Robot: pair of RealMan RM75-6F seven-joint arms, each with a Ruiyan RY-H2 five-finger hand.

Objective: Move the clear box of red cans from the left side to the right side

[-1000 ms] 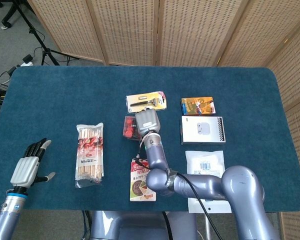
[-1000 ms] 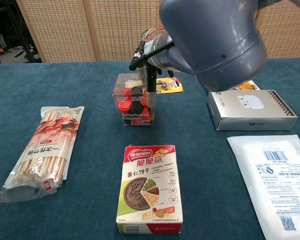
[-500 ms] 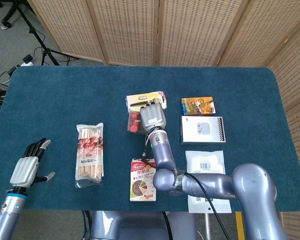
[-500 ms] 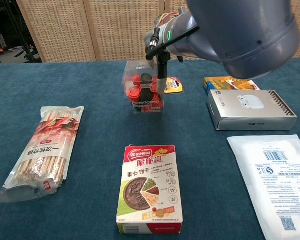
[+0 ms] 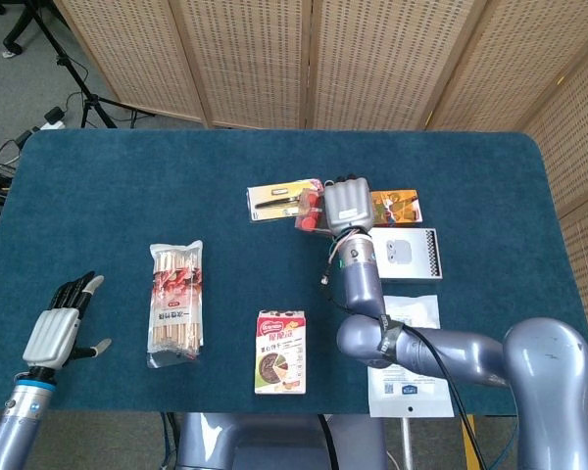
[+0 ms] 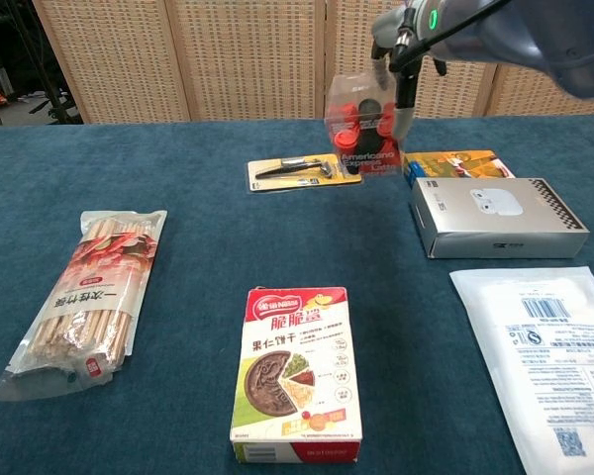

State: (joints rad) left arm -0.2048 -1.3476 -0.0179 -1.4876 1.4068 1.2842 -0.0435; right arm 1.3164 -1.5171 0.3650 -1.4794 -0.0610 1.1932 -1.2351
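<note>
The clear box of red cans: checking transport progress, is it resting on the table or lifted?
Lifted. In the chest view the clear box of red cans hangs above the cloth, held by the right hand.

You have a blue cloth table (image 5: 127, 186) as the work surface; on its left lies a clear pack of sticks (image 6: 84, 297), long axis running front to back; near the front centre lies a biscuit box (image 6: 295, 373), flat, label up; behind it, a carded razor (image 6: 304, 171) lies flat; to the right sits a white earbud box (image 6: 495, 216), with an orange packet (image 6: 462, 162) just behind it; in front of the earbud box lies a white pouch (image 6: 544, 356), barcode up; folding wicker screens (image 5: 304, 59) stand behind the table.
</note>
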